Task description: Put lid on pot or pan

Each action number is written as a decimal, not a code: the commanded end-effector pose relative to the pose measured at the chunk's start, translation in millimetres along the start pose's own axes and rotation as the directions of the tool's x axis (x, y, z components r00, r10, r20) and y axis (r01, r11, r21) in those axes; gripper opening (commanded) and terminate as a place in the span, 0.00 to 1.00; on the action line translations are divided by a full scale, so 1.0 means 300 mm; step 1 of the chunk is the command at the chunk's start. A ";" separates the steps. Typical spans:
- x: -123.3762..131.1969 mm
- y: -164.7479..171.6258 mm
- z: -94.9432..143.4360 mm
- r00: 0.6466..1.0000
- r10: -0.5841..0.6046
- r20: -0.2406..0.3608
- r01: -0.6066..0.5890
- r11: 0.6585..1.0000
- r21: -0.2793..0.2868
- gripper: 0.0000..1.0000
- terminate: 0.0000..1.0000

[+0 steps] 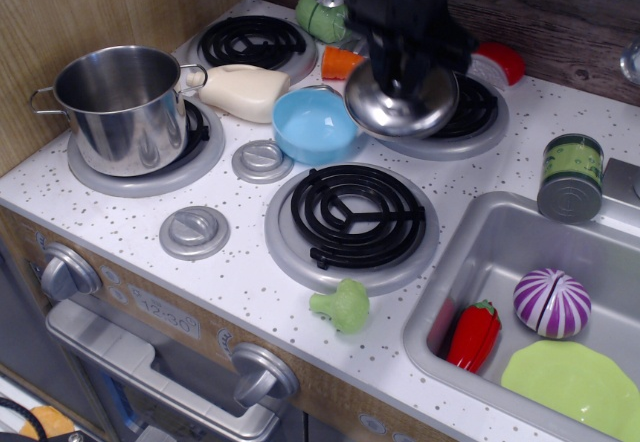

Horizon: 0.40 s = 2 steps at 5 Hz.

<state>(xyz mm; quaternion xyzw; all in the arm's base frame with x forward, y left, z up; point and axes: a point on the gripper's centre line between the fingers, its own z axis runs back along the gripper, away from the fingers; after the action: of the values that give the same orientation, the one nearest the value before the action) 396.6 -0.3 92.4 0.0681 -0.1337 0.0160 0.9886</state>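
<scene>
Now the gripper [405, 57] is clamping the steel lid [402, 102], holding it raised beside the blue bowl [313, 124], well apart from the pot [118, 107].

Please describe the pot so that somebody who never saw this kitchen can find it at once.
Look at the toy stove's front left burner, next to the wooden side wall. The pot stands on it: a shiny steel cylinder, open and empty, with thin loop handles. It is taller than the light blue bowl and the only metal vessel there.

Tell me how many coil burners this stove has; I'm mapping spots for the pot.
4: back left; front left, under the pot; front centre; back right, partly hidden behind the lid held up by the gripper.
</scene>
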 end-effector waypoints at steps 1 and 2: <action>-0.021 0.153 0.192 0.999 0.049 -0.013 -0.049 0.997 0.052 0.00 0.00; -0.069 0.277 0.256 0.991 0.042 -0.125 -0.032 0.996 0.084 0.00 0.00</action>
<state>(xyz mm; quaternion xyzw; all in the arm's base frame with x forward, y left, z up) 340.1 84.4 147.0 0.1163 -0.0066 0.0487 0.9920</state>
